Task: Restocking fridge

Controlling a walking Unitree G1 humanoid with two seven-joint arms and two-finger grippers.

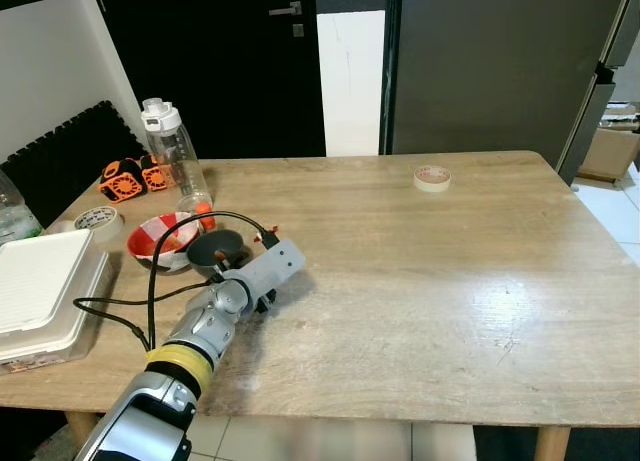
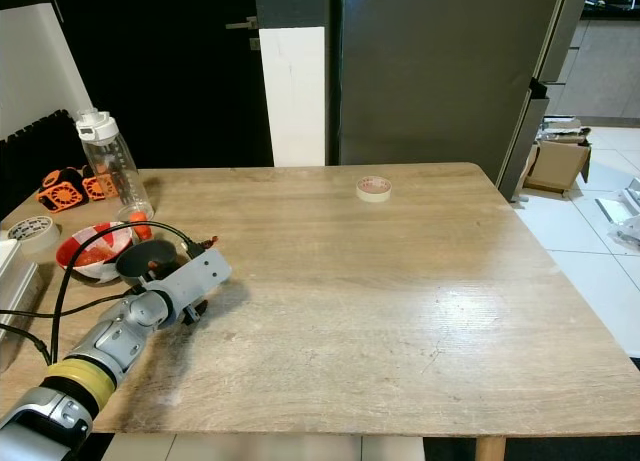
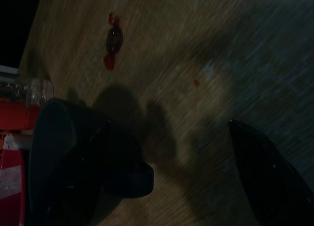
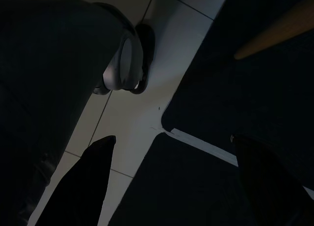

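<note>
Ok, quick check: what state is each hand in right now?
Left hand: open, holding nothing, over the table beside the red bowl.
Right hand: open, holding nothing, hanging above the floor.

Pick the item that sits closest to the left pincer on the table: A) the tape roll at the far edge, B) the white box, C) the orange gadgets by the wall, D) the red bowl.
D: the left pincer hovers right beside the red bowl, with its fingers apart, while the other items lie farther off.
</note>
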